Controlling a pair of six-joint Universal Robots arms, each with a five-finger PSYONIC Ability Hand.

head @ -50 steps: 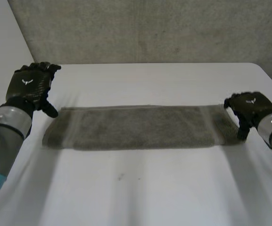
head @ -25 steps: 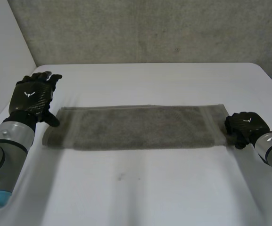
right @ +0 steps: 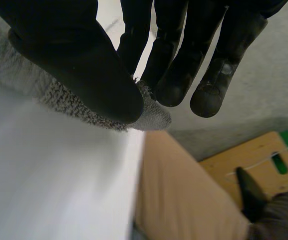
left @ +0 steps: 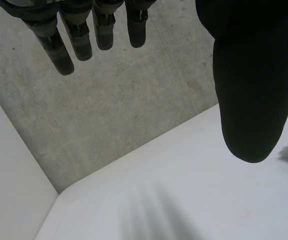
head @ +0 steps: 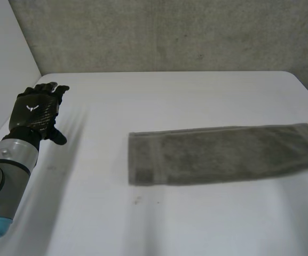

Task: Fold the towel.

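- On the white table (head: 170, 224), a grey-brown terry towel (head: 218, 154) lies as a flat strip, its long axis running side to side.
- At the towel's right end, the right hand (right: 79, 60) pinches the cloth between thumb and fingers.
- Well apart from the towel's left end, the left hand (head: 36, 109) hovers spread wide and holds nothing, so the right hand is the nearer.

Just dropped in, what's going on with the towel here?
The right hand pinches one end of the towel between thumb and fingers, at the right edge of the table. The towel lies flat as a long strip. The left hand is open at the far left, clear of it.
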